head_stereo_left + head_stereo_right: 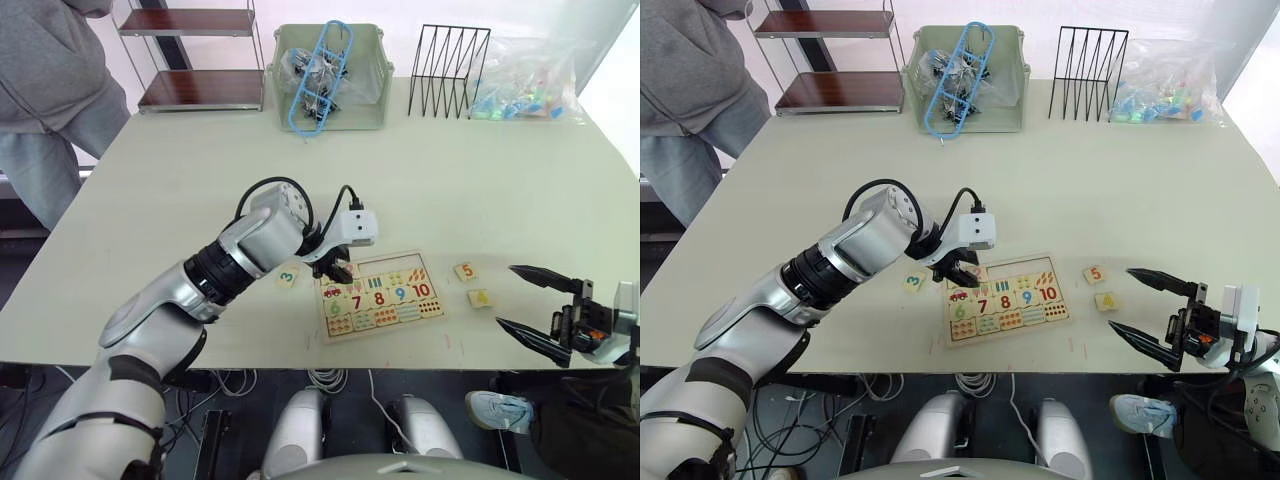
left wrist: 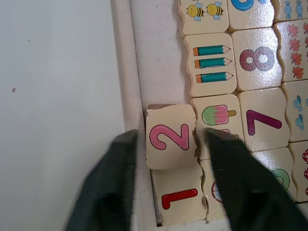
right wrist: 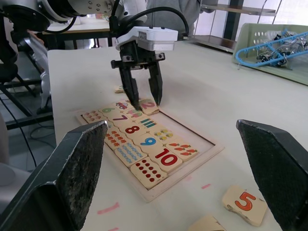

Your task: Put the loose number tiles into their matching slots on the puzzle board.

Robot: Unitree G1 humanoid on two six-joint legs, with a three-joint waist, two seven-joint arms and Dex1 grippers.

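Note:
The puzzle board [image 2: 159, 57] lies near the table's front edge, with tiles 6 to 10 and picture tiles seated in it. My left gripper [image 1: 335, 272] hangs over its far-left corner, open, one finger [image 2: 120, 163] on each side of the pink 2 tile [image 2: 169, 137]. That tile rests slightly askew beside the seated red 1 tile [image 2: 179, 197]. A loose 3 tile [image 1: 288, 277] lies just left of the board. The 5 tile [image 1: 465, 271] and another loose tile [image 1: 479, 297] lie to its right. My right gripper [image 1: 505, 295] is open near the front right edge, close to those two.
Along the far edge stand a green basket [image 1: 330, 118] holding a blue hanger, a black wire rack [image 1: 448, 70] and a plastic bag of small items [image 1: 525, 85]. A person in grey [image 1: 50, 80] stands past the far-left corner, next to a shelf [image 1: 195, 60].

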